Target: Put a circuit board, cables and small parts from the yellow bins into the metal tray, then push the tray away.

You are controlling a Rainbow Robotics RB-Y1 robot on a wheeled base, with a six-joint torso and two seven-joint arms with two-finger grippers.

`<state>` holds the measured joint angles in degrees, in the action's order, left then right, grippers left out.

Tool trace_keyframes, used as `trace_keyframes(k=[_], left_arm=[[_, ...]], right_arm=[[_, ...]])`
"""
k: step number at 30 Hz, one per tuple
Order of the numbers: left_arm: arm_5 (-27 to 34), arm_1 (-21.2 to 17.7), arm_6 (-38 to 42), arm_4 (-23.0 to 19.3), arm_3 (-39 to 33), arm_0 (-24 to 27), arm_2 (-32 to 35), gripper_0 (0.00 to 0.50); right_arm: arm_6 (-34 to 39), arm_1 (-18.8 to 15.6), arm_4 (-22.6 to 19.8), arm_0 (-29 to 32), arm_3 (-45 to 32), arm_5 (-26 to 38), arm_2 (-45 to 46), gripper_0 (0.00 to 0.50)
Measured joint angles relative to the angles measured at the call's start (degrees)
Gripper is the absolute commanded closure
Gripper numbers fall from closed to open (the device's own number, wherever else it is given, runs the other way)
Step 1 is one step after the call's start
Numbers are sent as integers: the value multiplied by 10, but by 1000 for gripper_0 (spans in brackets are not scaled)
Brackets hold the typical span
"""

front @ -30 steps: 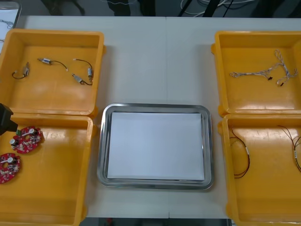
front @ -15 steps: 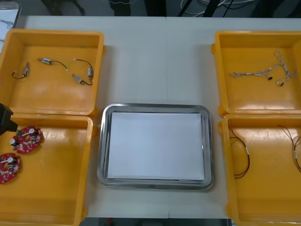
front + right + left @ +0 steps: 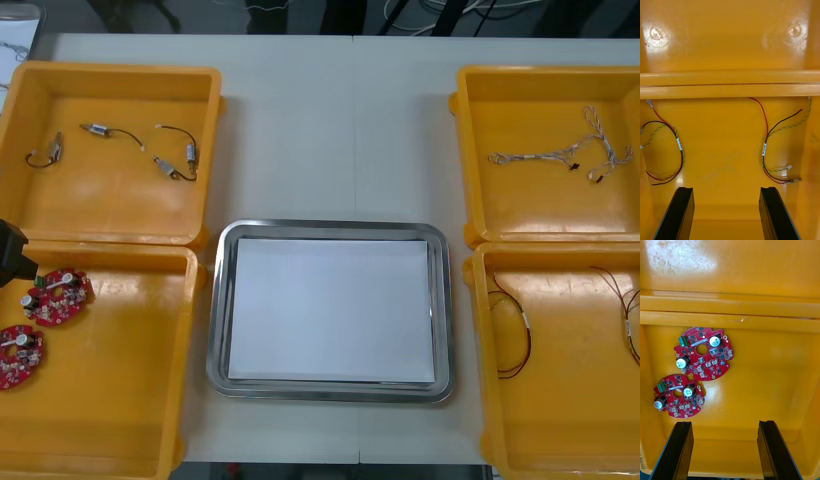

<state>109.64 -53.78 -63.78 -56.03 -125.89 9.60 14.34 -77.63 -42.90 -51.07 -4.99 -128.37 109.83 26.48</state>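
A: L gripper [image 3: 725, 423]?
B: Jaws open, over 2 circuit boards [image 3: 703, 352] in near-left bin [image 3: 752, 318].
A: R gripper [image 3: 727, 189]?
B: Open too, above red/yellow cables [image 3: 765, 147]. Metal tray [image 3: 330, 228] mid-table, white inside.

Yellow bins [image 3: 120, 205] are pictured beside a white-lined metal tray [image 3: 330, 392] on a pale desk [image 3: 340, 130]; red circuit boards [image 3: 57, 297] are shown left of the tray, red, yellow and black cables [image 3: 764, 149] right of it.
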Motion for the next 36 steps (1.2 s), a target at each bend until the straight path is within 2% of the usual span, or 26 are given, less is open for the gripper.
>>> trace_keyframes(k=[8, 17, 21, 24, 28, 33, 36], left_arm=[[0, 1, 0, 0, 0, -15, -1, 0], [-4, 1, 0, -23, 0, -29, 0, 0], [-61, -3, 0, -31, 0, -64, 1, 0], [-106, -13, 0, -46, 0, -99, 2, 0], [-166, -38, -1, -70, 0, -143, 3, 0], [-229, -70, -10, -75, 0, -195, 3, 0], [-257, -86, -41, -78, 0, -220, 3, 0]], right_arm=[[0, 1, -3, 14, -2, 0, 4, 0], [-4, 1, -1, 44, -3, 0, 6, 0], [-15, 1, 4, 56, -3, -4, 6, 0], [-15, 1, 11, 70, -3, -32, 6, 0], [-34, -3, 21, 95, -3, -86, 5, 0], [-59, -13, 24, 120, 6, -137, -6, 0], [-61, -17, 23, 123, 28, -153, -15, 0]])
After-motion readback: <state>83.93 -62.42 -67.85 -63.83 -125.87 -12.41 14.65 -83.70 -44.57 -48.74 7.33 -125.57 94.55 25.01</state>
